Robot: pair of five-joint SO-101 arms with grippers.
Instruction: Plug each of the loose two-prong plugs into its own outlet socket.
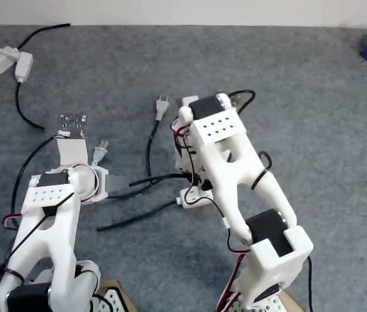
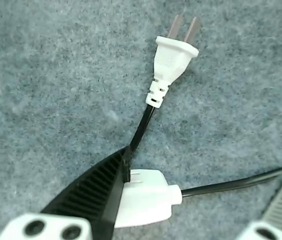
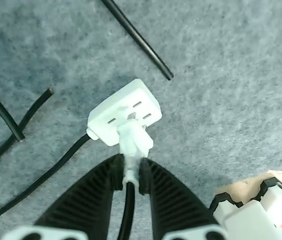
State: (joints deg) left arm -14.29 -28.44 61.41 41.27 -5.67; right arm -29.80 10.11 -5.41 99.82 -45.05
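White two-prong plug (image 3: 135, 142) on a black cord is clamped between the black fingers of the right claw (image 3: 131, 169). Its front end is pressed against the slotted face of a white multi-slot outlet block (image 3: 126, 107), which lies on the grey carpeted worktop (image 1: 313, 97). A 2nd white two-prong plug (image 2: 173, 52) lies loose ahead of the left claw (image 2: 206, 170), prongs pointing away from it. The left claw's jaws stand apart, and a white rounded socket body (image 2: 146, 197) lies touching its black finger. A 3rd white two-prong plug (image 1: 162, 105) lies loose near the right arm.
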